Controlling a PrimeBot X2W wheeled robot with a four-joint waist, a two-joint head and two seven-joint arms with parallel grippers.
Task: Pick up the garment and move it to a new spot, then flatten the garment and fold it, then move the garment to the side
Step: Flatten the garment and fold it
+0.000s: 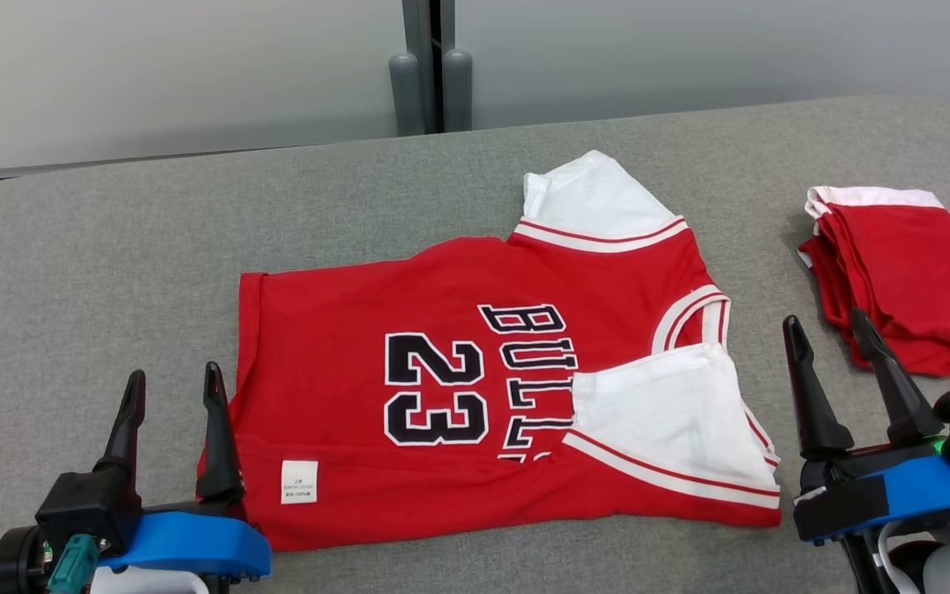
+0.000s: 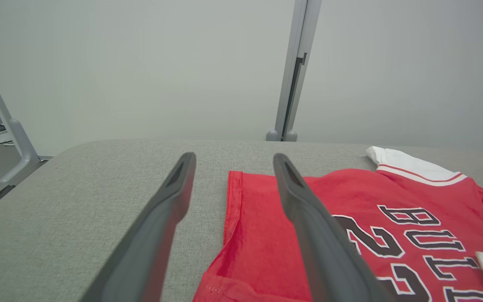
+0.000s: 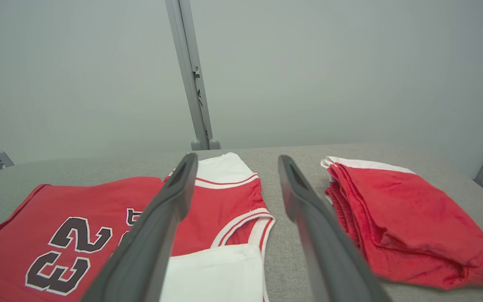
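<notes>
So, the red jersey [image 1: 475,363] is laid out front-up on the grey padded table [image 1: 112,247], roughly in the middle, with the number and lettering turned sideways. A first fold looks done. The near long edge is turned up over the front, which is given away by the care label [image 1: 299,482] showing near the hem. The near white sleeve [image 1: 665,404] is tucked in across the chest too. The far white sleeve [image 1: 590,194] is left sticking out past the top edge. The cloth is fairly flat, just a few ripples.

Nothing is being held. The left gripper [image 1: 174,375] is parked at the hem corner with its fingers spread wide. The right gripper [image 1: 825,318] is just off the collar end, also spread wide and empty.

Off to the right a second red garment [image 1: 912,272] is stacked, already folded, well apart from the jersey.

Judging from that, the pick-up, move and flattening can be counted as finished, and the folding is maybe a third in. The far side, a crosswise fold and the shift to the side are left to be done.
</notes>
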